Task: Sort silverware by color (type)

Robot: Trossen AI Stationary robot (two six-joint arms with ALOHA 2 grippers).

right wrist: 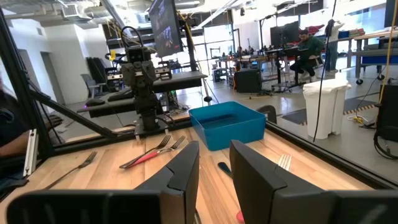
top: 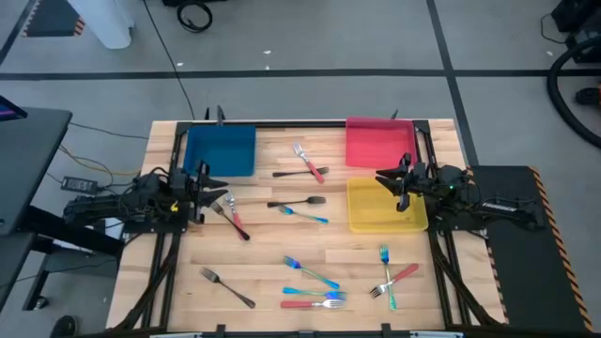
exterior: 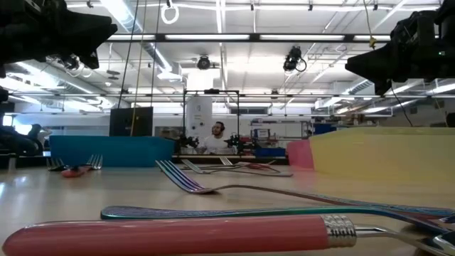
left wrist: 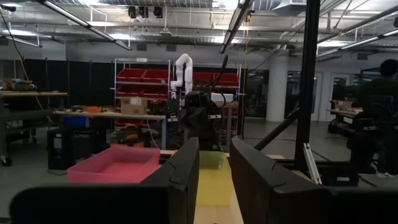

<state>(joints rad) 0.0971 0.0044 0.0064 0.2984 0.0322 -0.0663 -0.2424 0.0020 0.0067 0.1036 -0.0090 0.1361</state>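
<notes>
Several forks lie flat on the wooden table. A red-handled fork (top: 310,161) and a dark fork (top: 299,172) lie at the far middle. Another dark fork (top: 296,202) and a blue fork (top: 305,215) lie at the centre. A red-handled and a dark fork (top: 231,214) lie by my left gripper. Blue, red and dark forks (top: 315,293) lie near the front, and a teal and a red one (top: 390,278) cross at the front right. My left gripper (top: 214,184) is open and empty just near of the blue tray. My right gripper (top: 390,180) is open and empty over the yellow tray's far left corner.
A blue tray (top: 221,150) stands at the far left, a red tray (top: 378,141) at the far right and a yellow tray (top: 385,205) in front of the red one. Black frame rails (top: 160,272) run along both table sides. People show in the room beyond.
</notes>
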